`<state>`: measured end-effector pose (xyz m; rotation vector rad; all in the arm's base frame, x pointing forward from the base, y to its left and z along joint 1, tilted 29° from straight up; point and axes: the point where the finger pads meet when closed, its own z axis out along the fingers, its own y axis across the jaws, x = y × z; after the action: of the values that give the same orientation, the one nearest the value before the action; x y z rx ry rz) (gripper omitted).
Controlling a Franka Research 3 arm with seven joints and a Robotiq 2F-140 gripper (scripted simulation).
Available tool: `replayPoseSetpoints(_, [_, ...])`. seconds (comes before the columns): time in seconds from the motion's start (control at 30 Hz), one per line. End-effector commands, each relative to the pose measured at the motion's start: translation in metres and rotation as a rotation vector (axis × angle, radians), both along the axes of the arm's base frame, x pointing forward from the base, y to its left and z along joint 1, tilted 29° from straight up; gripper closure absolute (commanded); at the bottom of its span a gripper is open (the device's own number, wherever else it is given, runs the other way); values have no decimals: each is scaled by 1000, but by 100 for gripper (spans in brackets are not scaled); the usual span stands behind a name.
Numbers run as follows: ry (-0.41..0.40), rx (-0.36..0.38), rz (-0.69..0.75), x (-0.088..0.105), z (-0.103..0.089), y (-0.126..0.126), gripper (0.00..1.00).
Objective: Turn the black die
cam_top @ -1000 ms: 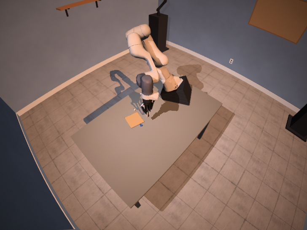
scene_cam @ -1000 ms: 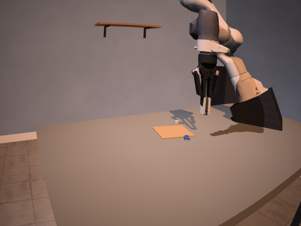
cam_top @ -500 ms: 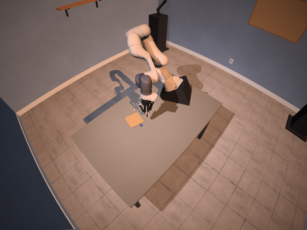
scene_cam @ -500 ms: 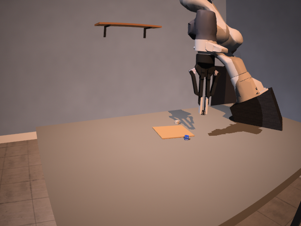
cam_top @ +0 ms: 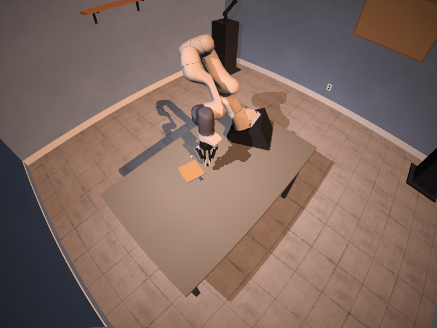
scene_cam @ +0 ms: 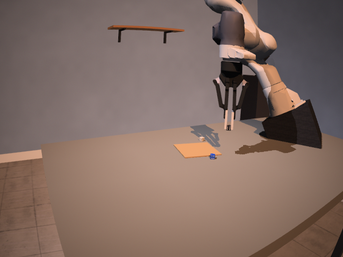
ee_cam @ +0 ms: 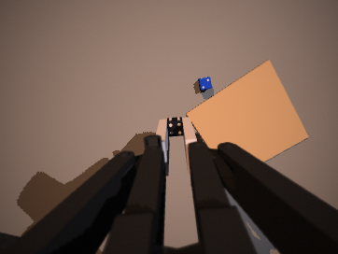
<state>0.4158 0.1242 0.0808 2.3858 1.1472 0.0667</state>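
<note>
My gripper (scene_cam: 228, 127) is shut on the small black die (ee_cam: 176, 126), which sits between the pale fingertips and is held above the table, off to the side of the mat's corner. The die also shows in the exterior view (scene_cam: 228, 127); in the top view the gripper (cam_top: 207, 163) hides it. The orange square mat (scene_cam: 197, 149) lies flat on the table; it also shows in the wrist view (ee_cam: 248, 112) and in the top view (cam_top: 191, 171).
A blue die (scene_cam: 212, 156) lies on the table right at the mat's near corner, also in the wrist view (ee_cam: 204, 84). A white die (scene_cam: 201, 139) lies on the table just behind the mat. The robot's dark base block (scene_cam: 293, 125) stands at the right.
</note>
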Motion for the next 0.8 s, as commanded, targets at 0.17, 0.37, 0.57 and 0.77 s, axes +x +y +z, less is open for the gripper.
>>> replayPoseSetpoints(0.17, [-104,68,-220,5,4,-1,93])
replayPoseSetpoints(0.37, [-148,96,-316,7,5,-3,93])
replayPoseSetpoints(0.57, [-190,122,-408,10,7,-6,93])
replayPoseSetpoints(0.77, [-230,147,-496,12,8,-7,93])
